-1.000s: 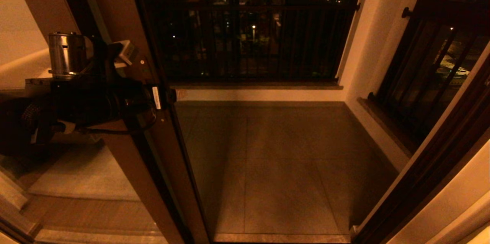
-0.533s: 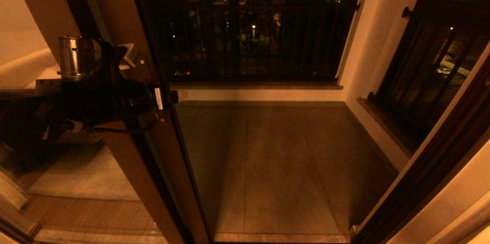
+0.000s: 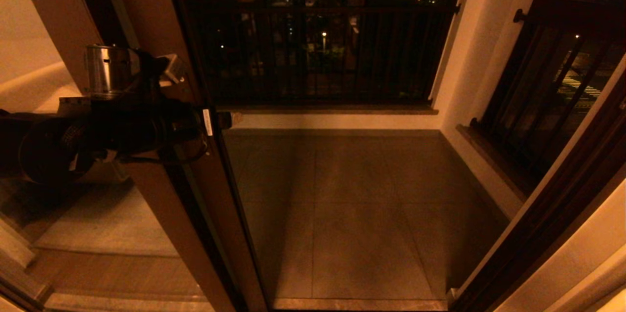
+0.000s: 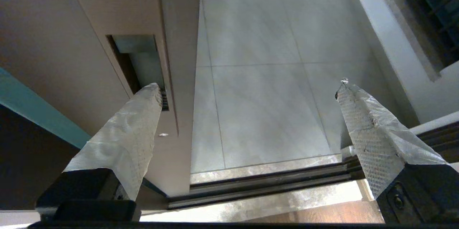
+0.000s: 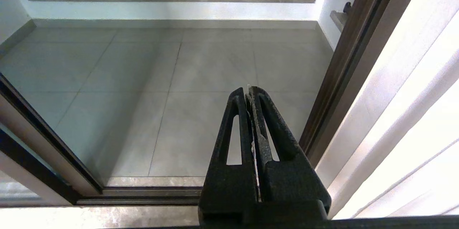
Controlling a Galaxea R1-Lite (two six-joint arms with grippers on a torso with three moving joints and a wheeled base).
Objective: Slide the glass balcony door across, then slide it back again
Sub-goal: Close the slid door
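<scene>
At the left side of the doorway, the glass balcony door [image 3: 195, 165] stands slid aside, its dark brown stile leaning across the head view from upper left to the floor track [image 4: 265, 182], with the tiled balcony floor [image 3: 352, 204] open to its right. Compared with a second ago, the left arm has shifted toward the stile: its metal cylinder and black wrist now sit further right in the head view and a little lower against the frame, while the door itself has not moved. The left tool [image 4: 247, 89] reaches level from the left, its wrist turned so that the fingers stand one on each side of the stile's edge. Its taped fingers [image 4: 125, 135] are spread wide apart; one tip sits at the mouth of the slot handle [image 4: 138, 60] in the stile, though whether it touches the recess wall cannot be told, and the other finger hangs free over the open floor. Nothing is clamped between them.

The right tool [image 5: 250, 94] is seen only in its own wrist view, pointing nearly level out over the floor near the right door frame [image 5: 344, 64], its two black fingers pressed together with nothing between them. Beyond the floor runs the balcony railing [image 3: 318, 53] above a low white wall.
</scene>
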